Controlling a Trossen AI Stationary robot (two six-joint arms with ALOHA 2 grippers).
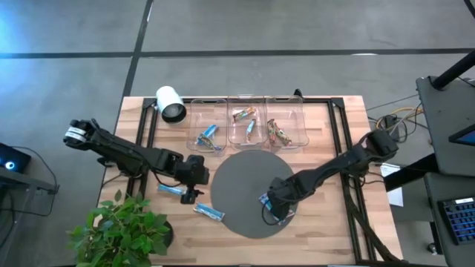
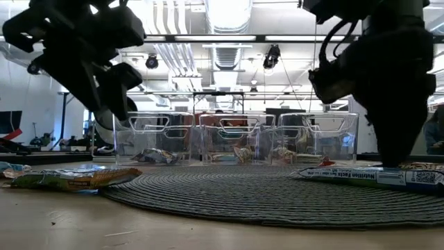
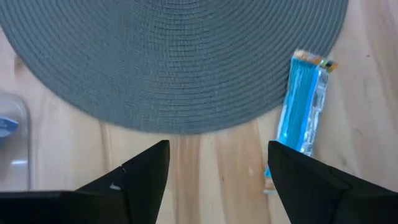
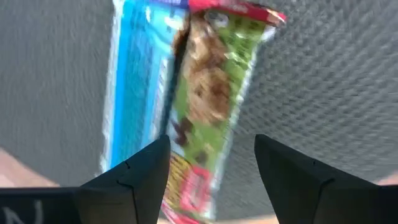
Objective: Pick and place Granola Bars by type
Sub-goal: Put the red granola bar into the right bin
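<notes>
Right gripper (image 4: 211, 177), fingers spread, hangs over a green bar (image 4: 214, 118) overlapping a blue bar (image 4: 140, 87) at the edge of the ribbed round grey mat (image 1: 249, 178), seemingly aligning to pinch. Left gripper (image 3: 217, 180), also spread, hovers beside the mat near another glossy blue bar (image 3: 305, 106). Sorted foil bars lie in clear bins (image 1: 249, 122) beyond the mat.

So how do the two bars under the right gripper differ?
In the right wrist view, the blue bar has a plain bright blue wrapper; the green bar shows granola and chocolate chips with red ends. The green bar overlaps the blue bar's edge. Both lie flat on the grey mat, the green one between the right gripper's open fingers.
</notes>
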